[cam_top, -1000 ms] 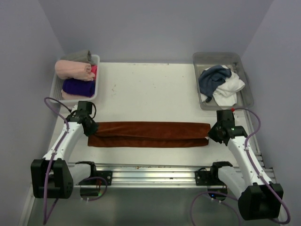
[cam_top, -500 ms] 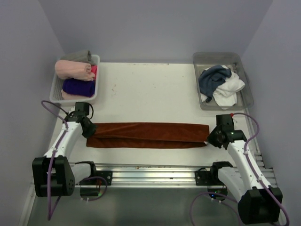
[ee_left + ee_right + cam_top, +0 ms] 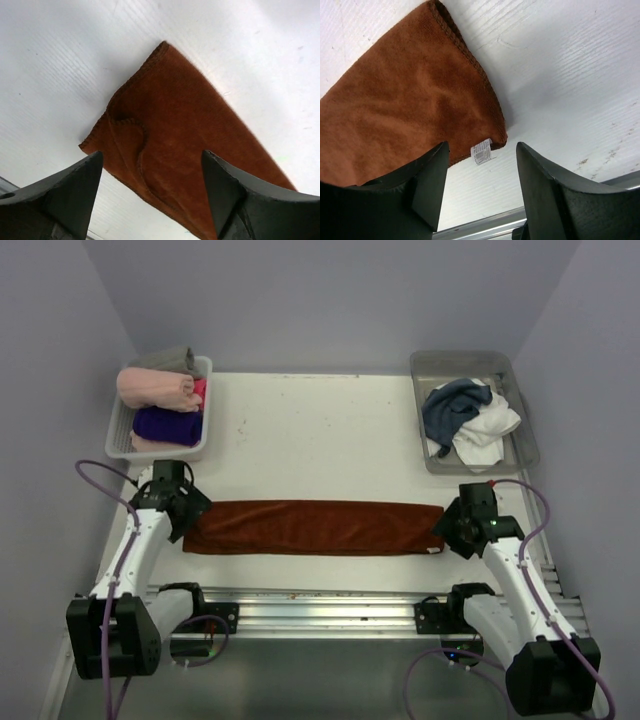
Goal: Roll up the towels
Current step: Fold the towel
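1. While folded into a strip along the surface's [image 3: 320,430] near edge, the rust-brown towel [image 3: 315,527] is not yet rolled.
2. Left end effector [image 3: 187,509] and right end effector [image 3: 451,526] gape empty at its ends.
3. Blue towel [image 3: 452,408] and white towel [image 3: 488,430] lie heaped, far-right corner.

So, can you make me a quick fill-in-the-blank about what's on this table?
The long folded towel is ____ in colour.
The left pincer and right pincer both stand ____.
The grey tray holds a white towel and a dark ____ one.
A white label shows at the folded towel's ____ end.
Missing: brown; open; blue; right.
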Robot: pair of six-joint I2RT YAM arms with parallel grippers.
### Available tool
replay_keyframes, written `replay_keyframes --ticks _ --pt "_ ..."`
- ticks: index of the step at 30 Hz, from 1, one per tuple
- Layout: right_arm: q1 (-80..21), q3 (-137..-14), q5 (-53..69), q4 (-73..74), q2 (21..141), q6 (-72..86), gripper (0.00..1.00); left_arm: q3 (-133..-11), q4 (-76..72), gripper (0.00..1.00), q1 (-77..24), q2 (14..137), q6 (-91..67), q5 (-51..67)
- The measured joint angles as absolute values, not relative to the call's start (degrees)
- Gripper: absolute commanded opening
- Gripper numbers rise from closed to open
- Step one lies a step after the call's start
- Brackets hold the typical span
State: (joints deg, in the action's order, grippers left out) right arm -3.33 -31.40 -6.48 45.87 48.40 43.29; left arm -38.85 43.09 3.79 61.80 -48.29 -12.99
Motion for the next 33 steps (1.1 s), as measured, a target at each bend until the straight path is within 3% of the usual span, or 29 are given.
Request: replay_keyframes --ticks 2,4,10,13,22,33 --pt "-3.36 -31.90 -6.68 45.87 48.84 42.81 0.56 -39.24 42.98 0.80 3.99 58.35 -48.62 -13.50" --pt "-3.33 -32.93 -6.70 45.43 49.84 41.91 0.40 -39.81 41.74 0.63 4.10 54.96 -48.21 -13.06" --pt "-4.78 -35.79 -2.55 38.50 54.81 40.12 0.05 -41.41 33.93 0.33 2.79 55.79 -43.88 -8.49" --pt "-8.38 -36.01 -1.69 34.89 59.42 40.05 0.00 -41.60 32.18 0.20 -2.33 62.57 -43.79 -8.49" --pt "-10.02 -32.21 -0.93 28.05 71.35 42.68 0.00 -38.35 27.20 0.21 -6.42 75.70 -43.92 -5.61" --pt "-3.57 -33.12 -0.78 26.37 72.93 43.83 0.00 -38.28 21.67 0.25 -8.21 80.09 -41.85 -2.55"
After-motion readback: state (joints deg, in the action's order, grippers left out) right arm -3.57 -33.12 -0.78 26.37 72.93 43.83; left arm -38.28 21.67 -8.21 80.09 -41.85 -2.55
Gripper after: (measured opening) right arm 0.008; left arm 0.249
